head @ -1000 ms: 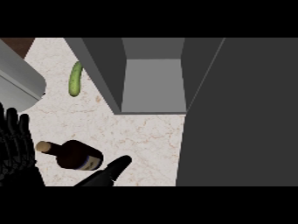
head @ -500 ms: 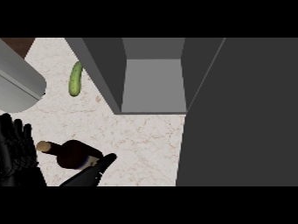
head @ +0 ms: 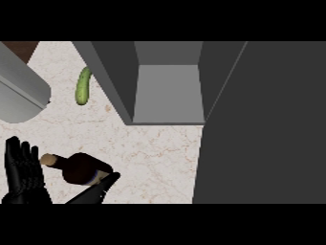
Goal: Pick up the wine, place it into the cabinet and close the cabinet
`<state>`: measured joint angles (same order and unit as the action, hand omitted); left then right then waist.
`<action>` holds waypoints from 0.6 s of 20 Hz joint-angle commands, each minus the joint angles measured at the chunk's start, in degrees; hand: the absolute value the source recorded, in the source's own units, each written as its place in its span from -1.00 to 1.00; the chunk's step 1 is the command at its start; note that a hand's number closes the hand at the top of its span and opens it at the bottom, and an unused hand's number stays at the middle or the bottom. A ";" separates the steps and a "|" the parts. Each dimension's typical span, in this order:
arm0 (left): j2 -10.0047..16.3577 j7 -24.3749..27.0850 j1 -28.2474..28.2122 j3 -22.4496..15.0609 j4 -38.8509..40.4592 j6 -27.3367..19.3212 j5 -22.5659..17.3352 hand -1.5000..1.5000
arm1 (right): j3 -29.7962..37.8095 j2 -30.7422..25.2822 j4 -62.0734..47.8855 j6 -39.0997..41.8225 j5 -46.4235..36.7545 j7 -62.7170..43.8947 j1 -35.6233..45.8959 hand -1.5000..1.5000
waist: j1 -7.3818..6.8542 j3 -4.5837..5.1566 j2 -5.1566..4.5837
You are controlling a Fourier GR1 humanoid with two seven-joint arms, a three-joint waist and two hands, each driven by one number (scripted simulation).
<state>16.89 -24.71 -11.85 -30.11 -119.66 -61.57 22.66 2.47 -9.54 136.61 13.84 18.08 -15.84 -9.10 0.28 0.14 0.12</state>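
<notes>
Likely heavy, slick and breakable, the wine bottle (head: 81,168) lies near left on the desk (head: 155,146); grip its wide body. The left hand has its thumb by the bottle's base, holding nothing; its seemingly straight fingers rest open.

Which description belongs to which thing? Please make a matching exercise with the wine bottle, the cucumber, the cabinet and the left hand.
1. wine bottle
2. cucumber
3. cabinet
4. left hand

A. grey, open
B. black, fingers straight
C. dark, lying on its side
D. green, left of the cabinet

Pairs: 1-C, 2-D, 3-A, 4-B.
</notes>
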 commanded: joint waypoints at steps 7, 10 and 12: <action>0.35 22.64 -6.47 5.96 5.99 3.14 -23.66 -1.00 | 1.81 0.95 4.00 1.32 7.57 -1.52 -1.65 -1.00 | -0.35 0.06 0.12; -1.73 32.07 -11.13 7.19 8.51 6.95 -27.34 -1.00 | -0.35 1.35 7.56 0.52 5.79 -4.24 -2.54 -1.00 | -0.49 0.03 0.20; -3.58 37.79 -13.40 9.58 11.35 11.24 -32.36 -1.00 | -2.76 3.05 3.81 -1.40 1.92 -3.92 1.21 -1.00 | -0.96 0.03 0.10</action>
<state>15.16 4.05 -21.64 -23.74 -111.64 -55.64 -2.85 2.23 -8.11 136.21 14.65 19.15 -16.55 -8.60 -0.34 0.18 0.26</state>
